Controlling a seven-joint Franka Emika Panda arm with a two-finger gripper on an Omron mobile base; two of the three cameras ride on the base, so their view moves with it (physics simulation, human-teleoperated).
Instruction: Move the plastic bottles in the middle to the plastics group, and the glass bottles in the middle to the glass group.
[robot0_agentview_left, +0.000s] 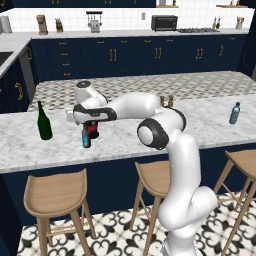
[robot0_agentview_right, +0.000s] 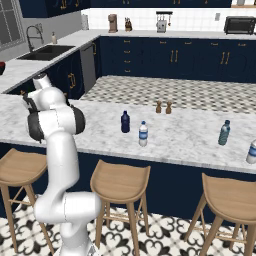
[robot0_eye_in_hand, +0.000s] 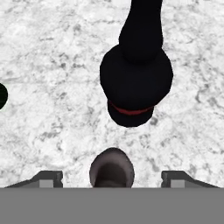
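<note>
Marble worktop (robot0_agentview_left: 210, 127) runs across the middle of your left base view, and your hand (robot0_agentview_left: 89, 131) hangs over its left part, pointing down. In the hand view your two fingertips (robot0_eye_in_hand: 48, 178) stand wide apart at the bottom edge, with the top of the small cyan-bottomed bottle (robot0_eye_in_hand: 112, 168) centred between them and touching neither; the hand has hold of nothing. In the left base view you see that same bottle upright on the worktop just below the hand, its cyan lower part showing.

Directly beyond it in the hand view, in the upper centre of the frame, stands the bulbous red-labelled bottle (robot0_eye_in_hand: 136, 74), close to the small bottle; whether they touch you cannot tell. In the left base view its red label peeks out just behind the hand. The green wine bottle (robot0_agentview_left: 44, 121) stands upright further to the left of that frame, apart from both.

In your right base view, the navy bottle (robot0_agentview_right: 125, 122) and the whitish bottle with a blue band (robot0_agentview_right: 143, 134) stand near each other at the centre of the frame, not touching. The pale blue-grey water bottle (robot0_agentview_right: 224, 132) stands well apart from them toward the right edge; in the left base view it sits at the right of the frame. Two small brown shakers (robot0_agentview_right: 163, 107) stand side by side behind the middle bottles. Wooden stools (robot0_agentview_left: 57, 197) line the near side.
</note>
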